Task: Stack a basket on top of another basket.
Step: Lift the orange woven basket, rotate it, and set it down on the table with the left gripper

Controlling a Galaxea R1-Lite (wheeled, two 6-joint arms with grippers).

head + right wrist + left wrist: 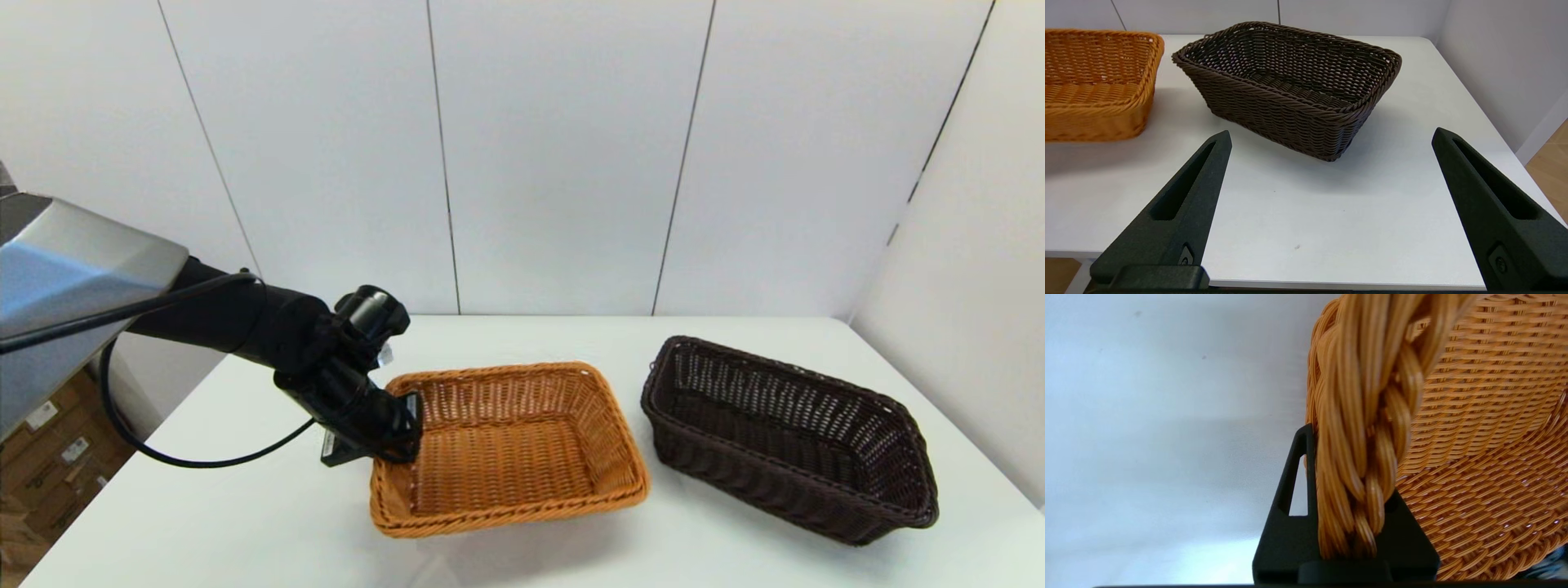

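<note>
The orange-tan basket (pixel 510 449) sits left of centre on your white worktop (pixel 245 523), and your left gripper (pixel 400 429) has it by the braided rim of its left short wall. Look at your left wrist view: the thick braid (pixel 1359 457) runs straight down between the two black fingers (pixel 1290 514), one finger outside the wall and the other inside over the woven floor, pressed onto the rim. In the head view the basket looks tipped, its gripped side raised a little, though you cannot tell for sure whether it has left the worktop.

Move right and you find the dark brown basket (pixel 788 437), lying flat and angled on the worktop, just beside the orange-tan one but not touching it. Your right gripper (pixel 1331 139) hangs near the worktop's front edge, fingers spread wide and holding nothing, with the dark brown basket (pixel 1290 85) ahead of its tips and apart from them.
</note>
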